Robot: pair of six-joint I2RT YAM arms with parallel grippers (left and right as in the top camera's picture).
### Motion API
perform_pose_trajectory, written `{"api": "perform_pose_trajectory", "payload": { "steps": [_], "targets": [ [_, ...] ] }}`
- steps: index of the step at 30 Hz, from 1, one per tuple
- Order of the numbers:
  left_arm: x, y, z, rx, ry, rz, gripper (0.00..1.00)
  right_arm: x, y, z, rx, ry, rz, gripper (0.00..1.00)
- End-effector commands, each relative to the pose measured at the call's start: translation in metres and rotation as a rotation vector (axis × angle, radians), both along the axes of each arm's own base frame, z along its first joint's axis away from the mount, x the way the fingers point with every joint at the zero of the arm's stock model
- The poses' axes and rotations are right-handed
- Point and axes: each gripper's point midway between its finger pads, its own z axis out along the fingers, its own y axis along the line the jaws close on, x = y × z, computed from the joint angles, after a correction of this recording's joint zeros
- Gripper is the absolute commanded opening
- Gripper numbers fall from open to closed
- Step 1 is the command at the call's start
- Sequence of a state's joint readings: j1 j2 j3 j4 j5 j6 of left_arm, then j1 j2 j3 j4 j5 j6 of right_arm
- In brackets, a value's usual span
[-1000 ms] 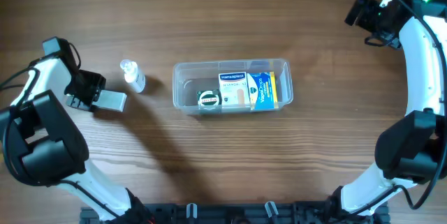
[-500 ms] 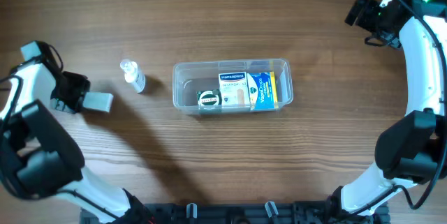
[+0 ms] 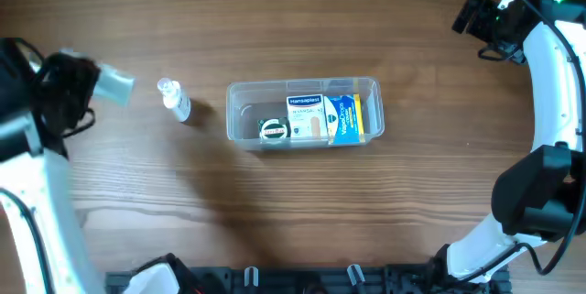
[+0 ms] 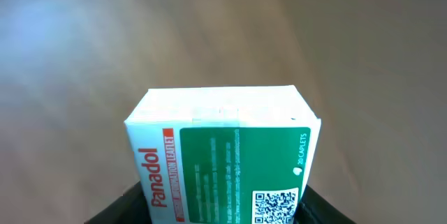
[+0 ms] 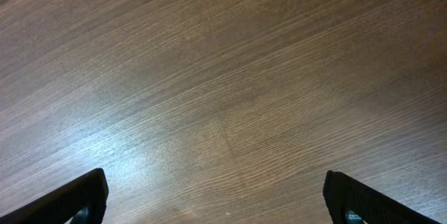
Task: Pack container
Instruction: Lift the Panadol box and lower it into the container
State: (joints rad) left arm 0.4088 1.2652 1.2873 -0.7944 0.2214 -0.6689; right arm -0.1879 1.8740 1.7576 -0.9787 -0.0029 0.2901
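The clear plastic container (image 3: 240,102) stands at the table's middle, holding a Hansaplast box (image 3: 306,114), a blue and yellow box (image 3: 341,118) and a small round tin (image 3: 273,130). My left gripper (image 3: 103,85) is raised at the far left, shut on a white and green Panadol box (image 4: 223,154). My right gripper (image 5: 218,199) is open and empty over bare wood, and its arm shows at the far right corner in the overhead view (image 3: 485,19).
A small clear bottle (image 3: 174,99) lies on the table between my left gripper and the container's left end. The right arm's base runs down the right edge.
My left gripper has lifted the Panadol box off the table and carried it up and to the left. The right arm has not moved.
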Motion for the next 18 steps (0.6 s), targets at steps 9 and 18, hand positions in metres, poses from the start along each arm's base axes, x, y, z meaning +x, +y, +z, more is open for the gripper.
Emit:
{"api": "perform_pose_trajectory", "payload": {
  "steps": [9,18],
  "targets": [
    [0.009,-0.227,0.094,0.228,-0.429,-0.813,0.56,0.002,0.002,0.018,0.0,-0.046,-0.001,1.0],
    [0.002,-0.363,0.045,0.389,-0.487,-1.289,0.55,0.002,0.002,0.018,0.0,-0.046,-0.001,1.0]
  ]
}}
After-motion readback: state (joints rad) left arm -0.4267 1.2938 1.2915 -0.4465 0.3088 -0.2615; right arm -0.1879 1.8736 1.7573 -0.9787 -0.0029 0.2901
